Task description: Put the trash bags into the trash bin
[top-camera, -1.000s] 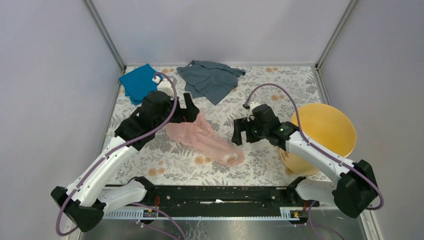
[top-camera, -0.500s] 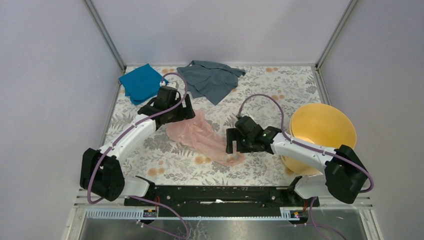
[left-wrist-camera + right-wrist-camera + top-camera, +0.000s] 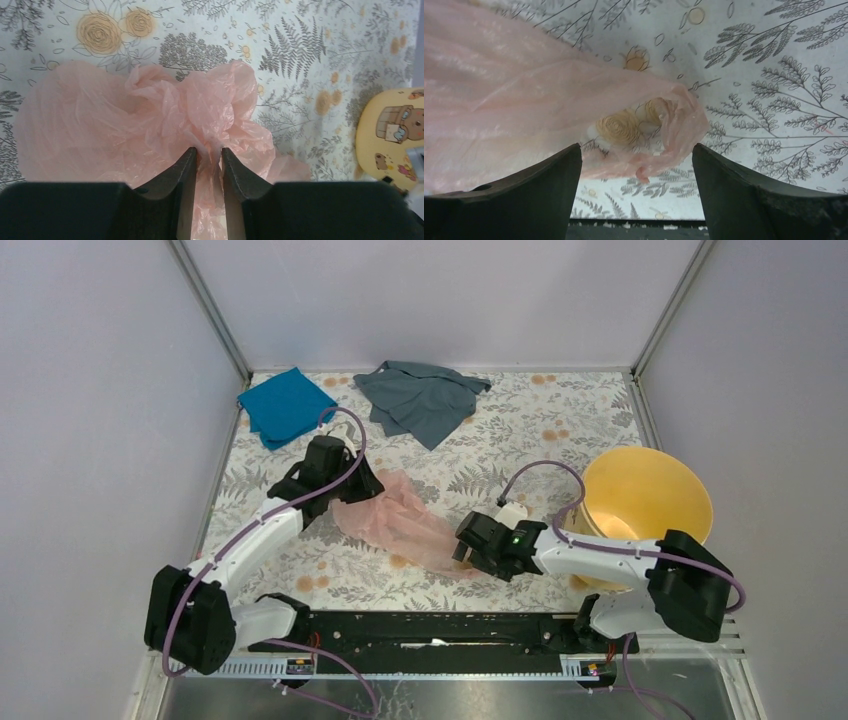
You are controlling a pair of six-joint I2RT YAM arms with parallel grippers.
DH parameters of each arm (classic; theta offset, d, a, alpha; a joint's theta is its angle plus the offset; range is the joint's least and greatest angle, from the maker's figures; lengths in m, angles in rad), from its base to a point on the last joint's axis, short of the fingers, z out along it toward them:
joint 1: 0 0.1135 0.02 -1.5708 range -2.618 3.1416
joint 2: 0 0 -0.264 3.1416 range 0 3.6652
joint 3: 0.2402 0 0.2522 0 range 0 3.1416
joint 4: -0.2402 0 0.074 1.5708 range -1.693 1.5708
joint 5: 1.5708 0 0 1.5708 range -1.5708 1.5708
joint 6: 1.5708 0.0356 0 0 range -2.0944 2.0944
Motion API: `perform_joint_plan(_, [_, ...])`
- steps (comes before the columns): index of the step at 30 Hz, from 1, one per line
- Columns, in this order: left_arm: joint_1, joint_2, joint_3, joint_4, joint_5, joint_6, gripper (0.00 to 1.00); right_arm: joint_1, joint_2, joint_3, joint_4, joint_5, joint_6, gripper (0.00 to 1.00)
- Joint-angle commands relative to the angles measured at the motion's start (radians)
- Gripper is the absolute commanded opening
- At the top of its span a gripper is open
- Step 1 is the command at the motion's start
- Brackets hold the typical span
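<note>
Two grippers meet one pale pink trash bag, which lies crumpled near the middle of the table, apart from the yellow trash bin at the right edge. Left gripper: jaws nearly closed, pinching a gathered fold at the bag's far-left end. Right gripper: jaws wide, straddling the bag's near-right end, gripping nothing.

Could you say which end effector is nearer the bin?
Right: right end effector at the end of the pink bag nearer the bin; left end effector at its far end.
</note>
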Motion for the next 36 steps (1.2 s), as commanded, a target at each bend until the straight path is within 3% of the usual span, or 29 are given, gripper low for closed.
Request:
perform_joint_plan(1, [0.001, -0.06, -0.031, 0.071, 0.077, -0.018, 0.27, 0.009, 0.068, -0.003, 0.001, 0.116, 0.122, 0.86])
perform_joint_plan(4, [0.001, -0.106, -0.052, 0.088, 0.115, -0.012, 0.23, 0.011, 0.115, -0.01, 0.031, 0.123, 0.147, 0.82])
perform_joint_plan(6, [0.001, -0.15, -0.064, 0.108, 0.16, 0.005, 0.22, 0.014, 0.15, -0.007, 0.034, 0.144, 0.165, 0.72])
perform_joint_plan(9, [-0.034, -0.22, -0.06, 0.14, 0.259, 0.055, 0.23, 0.014, 0.193, 0.018, 0.005, 0.216, 0.156, 0.5])
perform_joint_plan(11, [-0.119, -0.272, -0.037, 0.098, 0.179, 0.089, 0.25, 0.015, 0.19, 0.06, -0.039, 0.283, 0.105, 0.33])
perform_joint_plan(12, [-0.167, -0.284, -0.02, 0.051, 0.101, 0.097, 0.28, 0.015, 0.179, 0.08, -0.062, 0.32, 0.071, 0.23])
perform_joint_plan(14, [-0.224, -0.268, 0.004, -0.041, -0.015, 0.078, 0.53, 0.014, 0.14, 0.114, -0.073, 0.379, -0.042, 0.08])
perform_joint_plan(16, [-0.228, -0.243, 0.001, -0.089, -0.015, 0.05, 0.64, 0.014, 0.094, 0.116, -0.06, 0.414, -0.195, 0.0])
perform_joint_plan(21, [-0.216, -0.28, 0.018, -0.106, -0.022, 0.006, 0.78, 0.014, -0.038, 0.032, 0.093, 0.355, -0.567, 0.0])
perform_joint_plan(25, [-0.13, -0.327, 0.074, -0.144, -0.024, -0.029, 0.83, 0.013, -0.143, -0.069, 0.234, 0.286, -0.72, 0.03])
perform_joint_plan(31, [0.04, -0.354, 0.066, -0.248, -0.055, -0.101, 0.81, 0.012, -0.167, -0.091, 0.26, 0.271, -0.749, 0.0])
perform_joint_plan(36, [0.138, -0.392, 0.005, -0.22, 0.057, -0.162, 0.82, 0.012, -0.161, -0.088, 0.262, 0.258, -0.758, 0.0])
